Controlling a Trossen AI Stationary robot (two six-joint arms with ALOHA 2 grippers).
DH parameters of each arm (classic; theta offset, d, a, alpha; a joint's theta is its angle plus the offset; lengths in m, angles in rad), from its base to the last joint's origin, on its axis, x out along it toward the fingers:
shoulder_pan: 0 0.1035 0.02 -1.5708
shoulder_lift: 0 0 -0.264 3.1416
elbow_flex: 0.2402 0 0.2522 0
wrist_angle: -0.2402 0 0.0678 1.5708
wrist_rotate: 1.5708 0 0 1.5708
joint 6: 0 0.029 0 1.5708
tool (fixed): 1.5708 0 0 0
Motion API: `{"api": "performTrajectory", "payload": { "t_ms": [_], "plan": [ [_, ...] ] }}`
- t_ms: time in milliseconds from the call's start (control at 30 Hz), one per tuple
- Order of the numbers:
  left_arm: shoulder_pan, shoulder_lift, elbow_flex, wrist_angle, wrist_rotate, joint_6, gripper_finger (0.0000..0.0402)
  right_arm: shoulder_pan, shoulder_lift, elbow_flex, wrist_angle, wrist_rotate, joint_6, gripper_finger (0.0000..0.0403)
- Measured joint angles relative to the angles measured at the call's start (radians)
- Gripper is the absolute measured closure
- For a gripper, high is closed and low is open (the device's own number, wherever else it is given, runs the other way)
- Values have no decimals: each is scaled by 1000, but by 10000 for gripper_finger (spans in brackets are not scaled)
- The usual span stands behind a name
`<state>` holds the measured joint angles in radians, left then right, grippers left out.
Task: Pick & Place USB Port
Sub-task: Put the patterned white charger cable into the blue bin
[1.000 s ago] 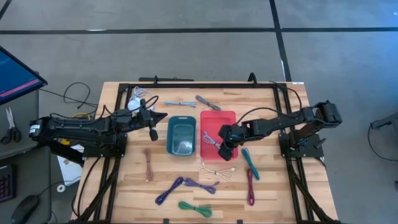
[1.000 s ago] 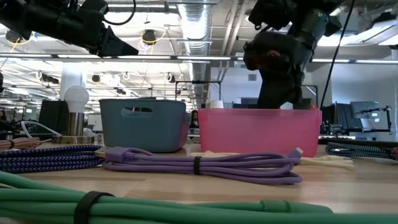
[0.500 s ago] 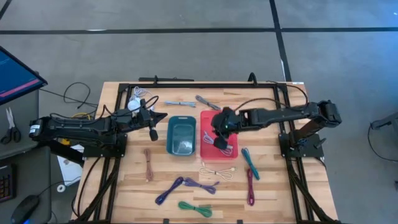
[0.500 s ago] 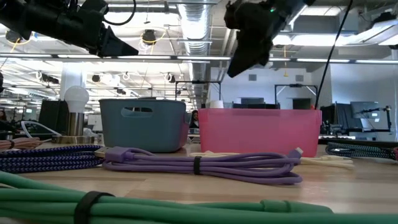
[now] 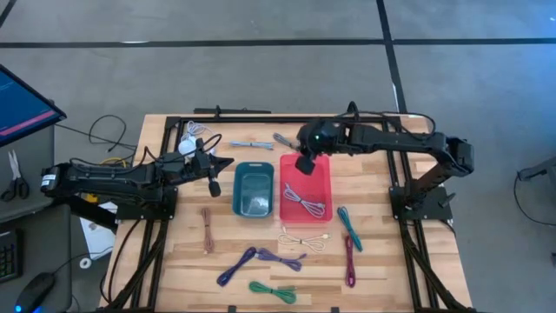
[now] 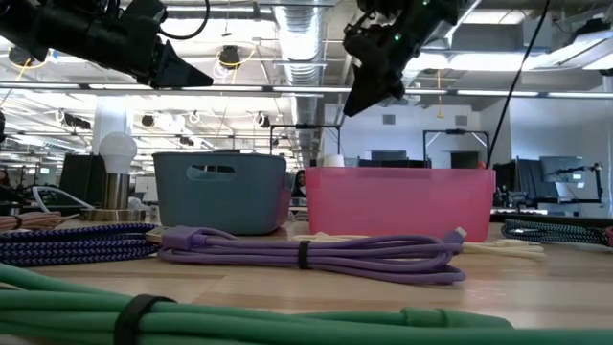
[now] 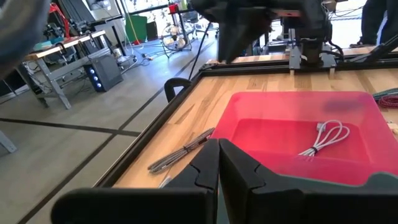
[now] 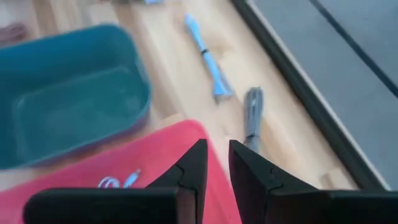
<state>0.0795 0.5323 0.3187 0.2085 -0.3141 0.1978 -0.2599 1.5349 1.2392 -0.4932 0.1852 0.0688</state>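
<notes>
- You can see the grey cable (image 5: 305, 201) lying in the red bin (image 5: 323, 164), toward its near end.
- Its long side runs slantwise, from far-left to near-right.
- Your right gripper (image 5: 306, 163) hangs over the bin's far end, above the cable and apart from it.
- Its fingers (image 8: 194, 163) are only a little apart and hold nothing.
- Your left gripper (image 5: 215, 184) waits left of the teal bin (image 5: 254, 166), closed and empty.
</notes>
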Motion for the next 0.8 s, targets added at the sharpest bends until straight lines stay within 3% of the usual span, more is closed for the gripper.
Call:
{"api": "performTrajectory", "payload": {
  "t_ms": [667, 800],
  "plan": [
    [0, 0, 0, 11, 0, 0, 390, -110, 8, 1, 275, -1, 1, 344],
    [0, 0, 0, 16, 0, 0, 390, -117, 8, 1, 298, -1, -130, 344]
  ]
}}
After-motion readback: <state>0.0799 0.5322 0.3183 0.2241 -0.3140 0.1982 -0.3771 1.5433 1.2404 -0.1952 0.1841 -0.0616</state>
